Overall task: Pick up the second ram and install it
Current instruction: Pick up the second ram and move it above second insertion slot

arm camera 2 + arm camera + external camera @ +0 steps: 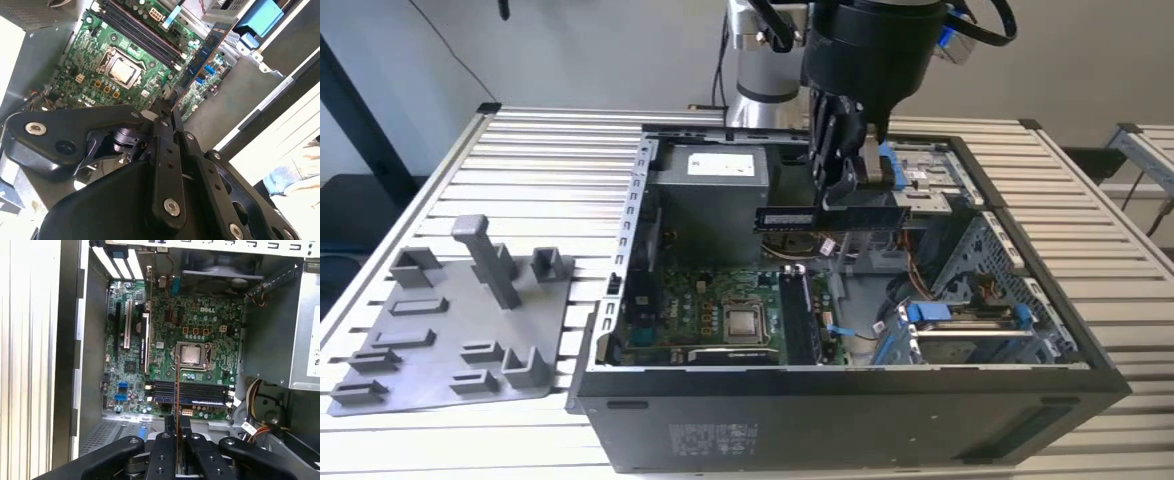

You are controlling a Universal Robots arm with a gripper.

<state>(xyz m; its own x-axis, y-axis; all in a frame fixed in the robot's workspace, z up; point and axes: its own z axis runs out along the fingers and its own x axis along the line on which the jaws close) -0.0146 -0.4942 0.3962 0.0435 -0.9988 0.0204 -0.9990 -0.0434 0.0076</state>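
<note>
claw (pixel 843 198): clamped on the long thin dark memory stick (pixel 794 218) | stick: up in the air over the green board (pixel 707 305) | inside the open black computer box (pixel 854 425) on the grey ribbed desk (pixel 547 170)

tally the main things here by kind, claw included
ram: 2, one held in the claw, one in a slot on the board
pc case: 1
grey fixture plate: 1
claw: 1
total: 5
</note>
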